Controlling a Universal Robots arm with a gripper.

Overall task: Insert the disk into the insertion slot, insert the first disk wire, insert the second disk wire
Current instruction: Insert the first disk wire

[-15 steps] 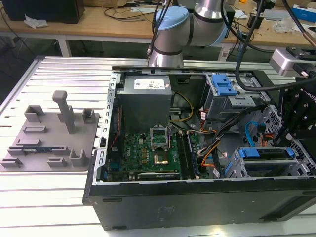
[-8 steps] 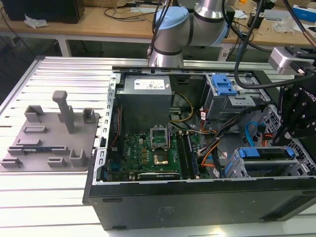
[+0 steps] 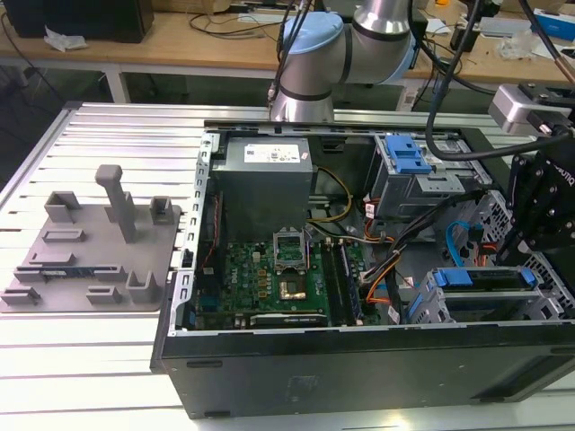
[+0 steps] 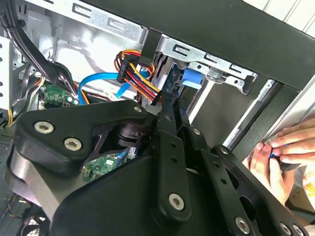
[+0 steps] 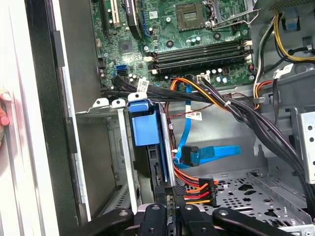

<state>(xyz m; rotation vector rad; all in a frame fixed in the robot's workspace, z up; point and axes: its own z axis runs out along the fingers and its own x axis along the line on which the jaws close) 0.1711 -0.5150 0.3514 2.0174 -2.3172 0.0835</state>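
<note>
- Fingers (image 4: 165,142) drawn close together, tips at the red-orange-yellow wire bundle (image 5: 194,189) — whether they pinch it cannot be told.
- Disk (image 5: 146,125) sits in the insertion slot (image 3: 431,305), blue carrier showing.
- Blue cable (image 5: 211,151) lies just beside the disk.
- Person's hands hold a small object beside the case (image 4: 236,29).

The gripper (image 5: 170,200) hovers beside disk (image 5: 145,124) and wired plug (image 5: 199,191).

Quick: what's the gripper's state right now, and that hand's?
Gripper: closed, apparently gripping the coloured disk wire.
Person's hand: holding a small object.
</note>
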